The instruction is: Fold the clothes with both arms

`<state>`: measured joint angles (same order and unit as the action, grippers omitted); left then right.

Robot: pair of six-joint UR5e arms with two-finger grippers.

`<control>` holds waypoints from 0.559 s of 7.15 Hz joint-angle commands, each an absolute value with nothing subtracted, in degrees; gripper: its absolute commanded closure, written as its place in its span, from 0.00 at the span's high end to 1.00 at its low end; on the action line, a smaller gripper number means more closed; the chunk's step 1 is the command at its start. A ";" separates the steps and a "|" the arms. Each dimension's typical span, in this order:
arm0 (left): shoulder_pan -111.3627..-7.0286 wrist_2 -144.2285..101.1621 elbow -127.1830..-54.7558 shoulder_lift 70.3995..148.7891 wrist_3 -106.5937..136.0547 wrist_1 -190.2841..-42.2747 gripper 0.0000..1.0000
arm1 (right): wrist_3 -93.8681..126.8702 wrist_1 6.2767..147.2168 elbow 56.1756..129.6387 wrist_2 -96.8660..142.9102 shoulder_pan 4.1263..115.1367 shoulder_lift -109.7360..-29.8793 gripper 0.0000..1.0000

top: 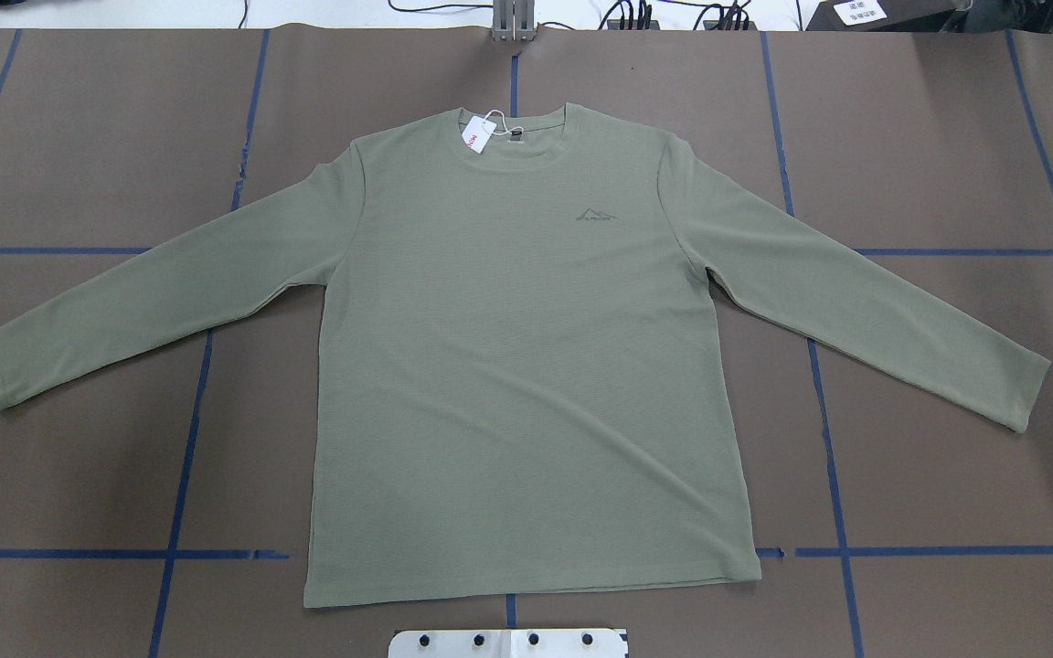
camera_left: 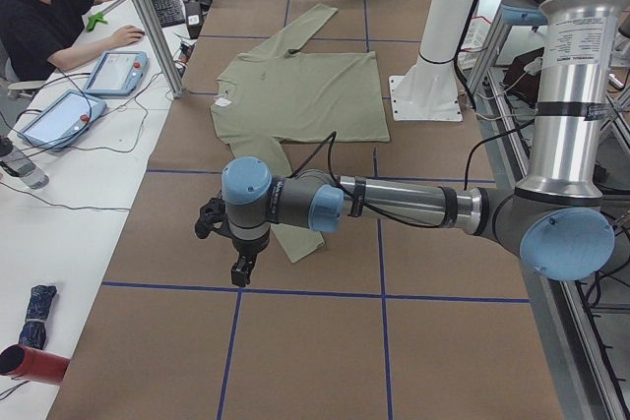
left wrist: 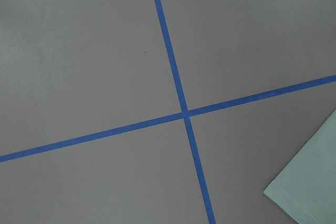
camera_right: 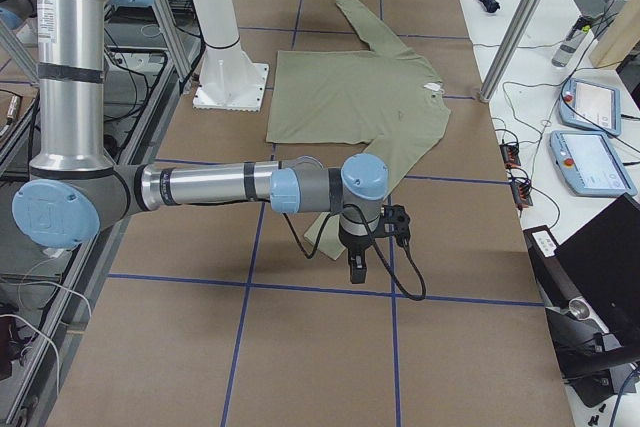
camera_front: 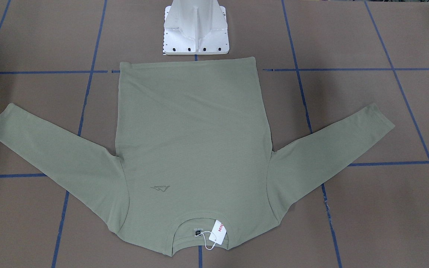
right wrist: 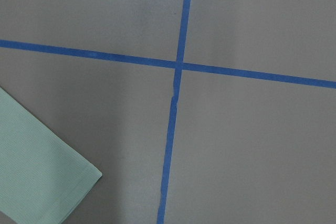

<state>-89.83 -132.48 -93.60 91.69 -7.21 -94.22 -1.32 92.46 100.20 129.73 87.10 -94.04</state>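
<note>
Shirt (top: 526, 366) lies flat on the middle of the table (top: 79, 137), collar (top: 540, 166) on the far side, with left cuff (left wrist: 310, 182) near the left gripper (camera_left: 239, 267) and right cuff (right wrist: 42, 171) near the right gripper (camera_right: 358, 265), both grips empty.

Overhead & front cams down on shirt (top: 526, 366); side cams along table (camera_left: 295, 361); wrist cams near tape (left wrist: 184, 113)

Brown paper (top: 79, 137) gridded with blue tape lines (top: 184, 439) covers the table; at the frame's left, a white desk (camera_left: 59, 204) carries 2 tablets (camera_left: 115, 73).
</note>
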 commanded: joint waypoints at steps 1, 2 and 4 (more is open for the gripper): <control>-89.74 -132.54 -93.60 91.58 -7.21 -94.91 1.00 | -1.32 92.46 100.20 129.81 87.10 -94.04 1.00; -89.74 -132.63 -93.78 91.84 -7.12 -95.18 1.00 | -1.32 92.46 100.28 129.81 87.10 -94.04 1.00; -89.65 -132.54 -93.52 91.85 -7.03 -101.40 1.00 | -1.32 92.37 100.63 129.90 87.01 -92.30 1.00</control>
